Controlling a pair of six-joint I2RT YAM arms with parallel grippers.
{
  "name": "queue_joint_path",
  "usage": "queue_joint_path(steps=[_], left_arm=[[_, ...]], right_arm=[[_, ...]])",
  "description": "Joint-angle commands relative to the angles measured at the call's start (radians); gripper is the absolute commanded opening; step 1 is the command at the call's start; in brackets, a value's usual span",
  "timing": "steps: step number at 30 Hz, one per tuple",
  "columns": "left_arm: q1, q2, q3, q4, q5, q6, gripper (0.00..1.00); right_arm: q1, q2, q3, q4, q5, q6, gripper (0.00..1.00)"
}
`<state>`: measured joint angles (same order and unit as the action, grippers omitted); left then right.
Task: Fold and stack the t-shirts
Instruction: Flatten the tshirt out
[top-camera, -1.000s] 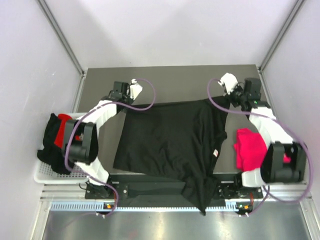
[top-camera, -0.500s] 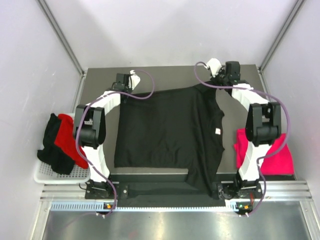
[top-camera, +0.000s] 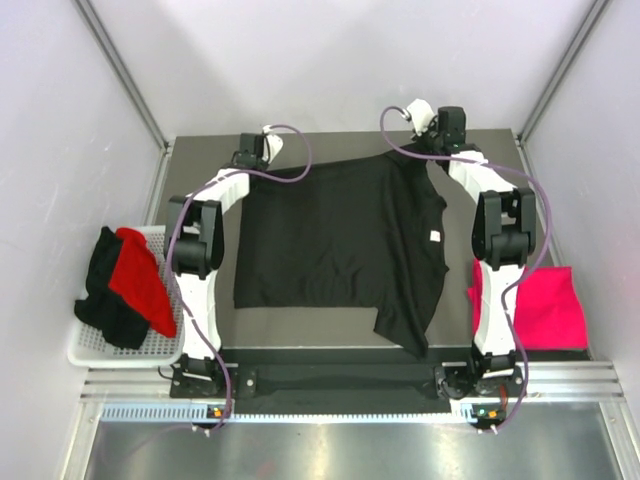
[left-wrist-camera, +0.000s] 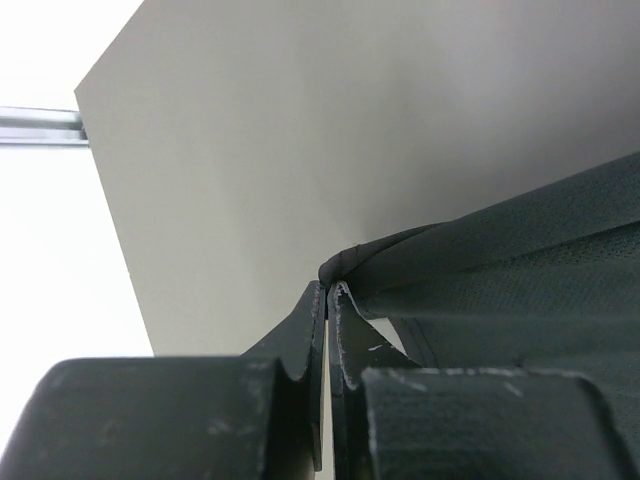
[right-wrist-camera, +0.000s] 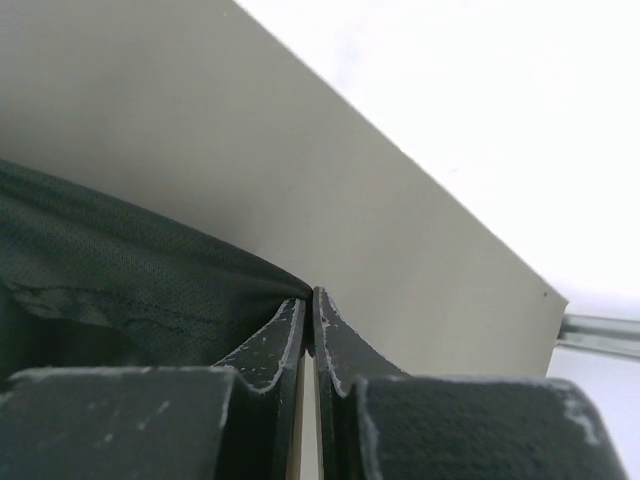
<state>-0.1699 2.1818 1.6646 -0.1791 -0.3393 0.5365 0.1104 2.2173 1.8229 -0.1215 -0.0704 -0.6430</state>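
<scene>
Tension matters: my left gripper (left-wrist-camera: 327, 288) and right gripper (right-wrist-camera: 308, 295) both clamp far corners of the black t-shirt (top-camera: 340, 240), spread on the table (top-camera: 330, 145); I'd pull evenly and lay it flat.

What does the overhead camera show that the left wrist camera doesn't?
Only overhead: the whole black t-shirt spread out, the pink t-shirt at right, the white basket of tees at left. Only left wrist: close up, the left gripper pinched shut on the shirt's edge. Both: that shirt, the gripper and the grey table.
</scene>
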Motion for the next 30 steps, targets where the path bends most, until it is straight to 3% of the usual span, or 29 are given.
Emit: queue_joint_path(steps=[1,4,5,6,7,9,10,12,16,18,19,21,26,30], left_arm=[[0.024,0.015,0.069,0.041,-0.058,-0.023,0.0],[0.024,0.029,0.098,0.055,-0.069,-0.03,0.0],[0.024,0.03,0.104,0.055,-0.082,-0.044,0.06],[0.024,0.029,0.11,0.056,-0.095,-0.053,0.2],[0.023,0.009,0.107,0.067,-0.111,-0.069,0.28],[0.024,-0.036,0.06,0.104,-0.138,-0.11,0.39],[0.024,-0.095,0.037,0.151,-0.145,-0.122,0.5],[0.023,-0.163,-0.031,0.171,-0.139,-0.173,0.55],[0.017,-0.345,-0.109,0.057,0.004,-0.271,0.56],[0.015,-0.395,-0.163,-0.09,0.104,-0.323,0.55],[0.013,-0.436,-0.184,-0.147,0.249,-0.328,0.54],[0.007,-0.482,-0.253,-0.271,0.372,-0.325,0.49],[0.004,-0.531,-0.394,-0.457,0.439,-0.3,0.42],[0.004,-0.631,-0.531,-0.441,0.468,-0.274,0.41]], right_arm=[[0.006,0.022,0.116,0.02,0.064,-0.003,0.03],[0.014,0.056,0.163,0.003,0.095,-0.01,0.05],[0.018,0.064,0.171,-0.006,0.099,-0.012,0.1],[0.021,0.07,0.173,0.0,0.133,-0.012,0.28],[0.026,0.068,0.164,0.009,0.156,-0.004,0.35],[0.025,0.05,0.141,0.045,0.201,0.026,0.45],[0.023,0.012,0.104,0.054,0.208,0.035,0.46],[0.021,-0.039,0.05,0.072,0.208,0.063,0.47],[0.021,-0.211,-0.129,-0.01,0.1,0.121,0.45],[0.02,-0.275,-0.204,-0.117,-0.002,0.166,0.44],[0.012,-0.3,-0.233,-0.144,-0.04,0.175,0.43],[0.012,-0.359,-0.299,-0.237,-0.117,0.167,0.42],[0.012,-0.496,-0.419,-0.388,-0.196,0.16,0.4],[0.011,-0.602,-0.531,-0.474,-0.239,0.148,0.36]])
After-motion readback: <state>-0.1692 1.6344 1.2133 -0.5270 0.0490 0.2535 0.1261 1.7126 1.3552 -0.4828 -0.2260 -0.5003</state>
